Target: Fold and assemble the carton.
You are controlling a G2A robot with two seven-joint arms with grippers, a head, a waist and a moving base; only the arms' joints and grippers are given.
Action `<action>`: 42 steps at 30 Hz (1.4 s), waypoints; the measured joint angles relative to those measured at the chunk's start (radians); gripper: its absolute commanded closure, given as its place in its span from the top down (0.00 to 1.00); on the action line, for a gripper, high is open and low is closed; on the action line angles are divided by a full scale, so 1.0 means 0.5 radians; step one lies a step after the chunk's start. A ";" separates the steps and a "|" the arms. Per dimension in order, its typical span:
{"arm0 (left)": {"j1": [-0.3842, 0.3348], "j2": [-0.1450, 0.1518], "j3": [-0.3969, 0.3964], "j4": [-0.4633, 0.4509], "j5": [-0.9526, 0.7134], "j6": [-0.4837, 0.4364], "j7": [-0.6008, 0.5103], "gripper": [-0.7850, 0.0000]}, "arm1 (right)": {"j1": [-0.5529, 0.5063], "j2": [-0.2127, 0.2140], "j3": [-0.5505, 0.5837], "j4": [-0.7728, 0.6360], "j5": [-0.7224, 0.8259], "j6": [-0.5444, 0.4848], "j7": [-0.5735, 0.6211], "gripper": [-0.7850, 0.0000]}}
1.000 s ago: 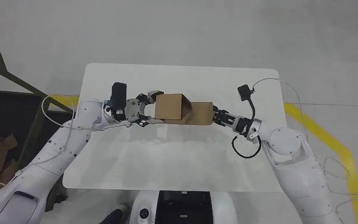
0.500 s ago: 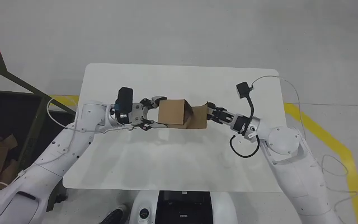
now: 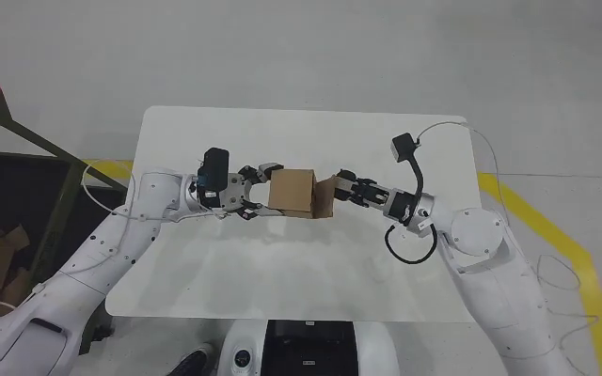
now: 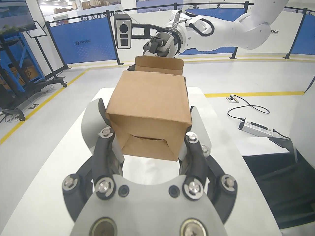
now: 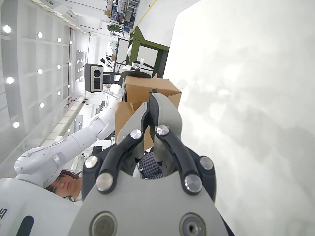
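A brown carton (image 3: 292, 191) is held well above the middle of the white table (image 3: 188, 273). My left gripper (image 3: 266, 193) is shut on it, one finger on each side wall, and the carton's closed end (image 4: 147, 146) faces the left wrist camera. At the far end an end flap (image 3: 324, 193) stands partly folded toward the carton body. My right gripper (image 3: 340, 183) is shut, and its joined fingertips (image 5: 150, 99) press against that flap (image 5: 124, 116). From the left wrist view, the right gripper (image 4: 157, 47) sits just behind the flap (image 4: 160, 66).
The table has free surface all around the carton. A dark bin with cardboard pieces (image 3: 19, 244) stands off the table's left edge. A yellow line (image 3: 527, 211) runs on the floor at right.
The left gripper held the carton nearly in place. The right gripper moved left toward it, pushing the outstretched flap inward so it now stands partly folded at the carton's end.
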 measured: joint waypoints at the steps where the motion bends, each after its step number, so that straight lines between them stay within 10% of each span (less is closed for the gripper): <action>1: -0.002 -0.001 0.001 0.002 0.001 0.000 0.003 0.19 | 0.000 0.001 -0.005 0.001 -0.002 0.013 0.007 0.00; 42: 0.022 -0.024 -0.067 0.040 0.159 0.000 0.031 0.20 | 0.022 0.018 -0.078 -0.087 0.029 0.149 0.096 0.13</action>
